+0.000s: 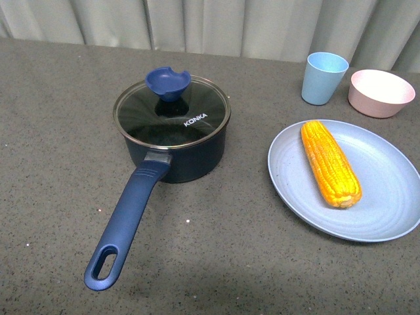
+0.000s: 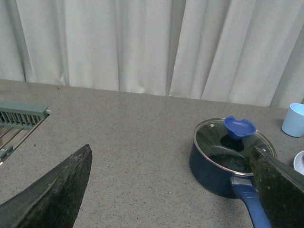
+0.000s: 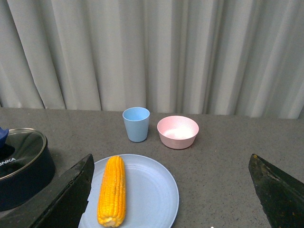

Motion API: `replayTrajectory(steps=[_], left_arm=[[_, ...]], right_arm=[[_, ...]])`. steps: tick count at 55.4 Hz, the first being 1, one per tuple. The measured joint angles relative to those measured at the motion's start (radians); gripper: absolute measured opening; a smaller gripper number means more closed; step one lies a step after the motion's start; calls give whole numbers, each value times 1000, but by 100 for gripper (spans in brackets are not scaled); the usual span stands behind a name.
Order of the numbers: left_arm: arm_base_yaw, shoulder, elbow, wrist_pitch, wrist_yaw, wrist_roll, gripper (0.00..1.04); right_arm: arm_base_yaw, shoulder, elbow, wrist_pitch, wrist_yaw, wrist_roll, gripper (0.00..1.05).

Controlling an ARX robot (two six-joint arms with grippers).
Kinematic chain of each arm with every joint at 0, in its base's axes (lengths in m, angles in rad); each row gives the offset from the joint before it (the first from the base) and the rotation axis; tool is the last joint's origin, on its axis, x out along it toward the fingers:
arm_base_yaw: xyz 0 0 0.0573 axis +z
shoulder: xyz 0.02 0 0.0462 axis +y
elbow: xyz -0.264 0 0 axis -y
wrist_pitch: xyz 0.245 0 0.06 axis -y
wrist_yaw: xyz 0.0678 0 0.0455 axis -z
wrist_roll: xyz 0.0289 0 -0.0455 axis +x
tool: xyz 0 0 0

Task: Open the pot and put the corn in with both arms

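The worktop is matt, speckled grey and stone-like, and the curtain across the top of the frame is pale, soft cloth. The pot has a glossy navy body, a clear glass lid with a shiny metal rim, and a smooth plastic-looking blue knob and handle. The corn is bumpy and faintly glossy on a smooth matt plate; the cup and bowl at upper right look like matt plastic.

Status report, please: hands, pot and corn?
Left hand, right hand open, empty. Glass lid on dark navy saucepan. Yellow corn cob on pale blue plate. Nothing in the way.
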Motion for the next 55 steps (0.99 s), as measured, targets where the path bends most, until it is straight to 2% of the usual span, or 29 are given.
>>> replayTrajectory(steps=[21,23,25,26,28,30,32,41,48,55], left_arm=[[-1,1,0,-1,-9,-3,98],[-26,19,10,-37,-93,-31,98],[-77,78,35,-97,-230,-79,98],[-88,97,37,-101,-266,-93,98],[-126,169,40,-88,-405,-136,98],[-144,236,40,-41,-456,-157,98],[-147,285,40,12,-461,-173,98],[-136,716,80,466,-396,-232,98],[-170,1054,184,733,-356,-255,98],[-210,1310,306,853,-354,-298,98]], right_arm=[[0,0,0,0,0,0,95],[0,0,0,0,0,0,95],[0,0,0,0,0,0,95],[0,0,0,0,0,0,95],[0,0,0,0,2,0,95],[0,0,0,0,0,0,95],[0,0,0,0,0,0,95],[0,0,0,0,0,0,95],[0,0,0,0,0,0,95],[0,0,0,0,0,0,95]])
